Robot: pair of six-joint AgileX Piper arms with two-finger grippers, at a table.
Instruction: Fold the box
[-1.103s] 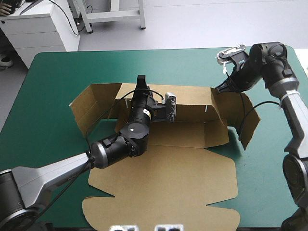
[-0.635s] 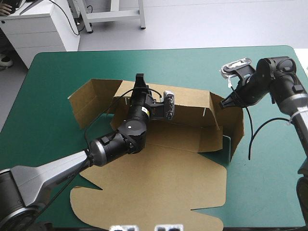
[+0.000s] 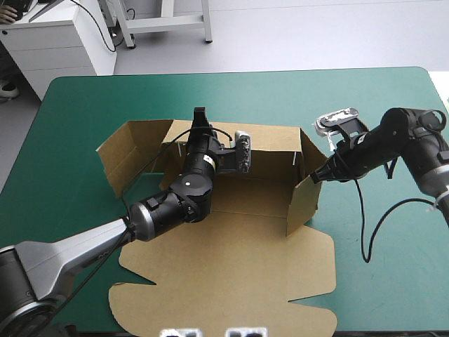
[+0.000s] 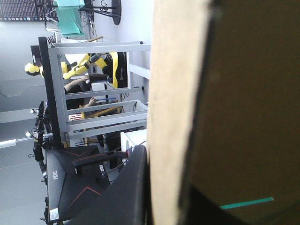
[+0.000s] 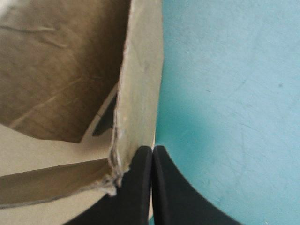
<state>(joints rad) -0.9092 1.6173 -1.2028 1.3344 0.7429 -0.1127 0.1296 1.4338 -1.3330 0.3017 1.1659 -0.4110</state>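
The brown box (image 3: 231, 274) lies on the teal-green cover with its wide lid flat toward the near edge and its back wall raised. My left gripper (image 3: 199, 119) is shut on the top edge of the back wall. In the left wrist view the board (image 4: 176, 70) runs between the two black fingers (image 4: 133, 187) of that gripper (image 4: 173, 154). My right gripper (image 3: 314, 177) is shut, its tip against the outer face of the right end wall (image 3: 303, 203), which stands swung inward. The right wrist view shows the right gripper (image 5: 152, 151) touching that wall (image 5: 140, 70) at its lower corner.
The box's left end flap (image 3: 116, 151) stands half raised and leans outward. Bare teal-green cover (image 3: 393, 267) lies right of the box and along the far edge. A white cabinet (image 3: 63, 42) stands beyond the far left corner.
My right gripper has moved left and toward the near edge, swinging the right end wall from splayed outward to upright and inward. The left gripper kept its hold on the back wall.
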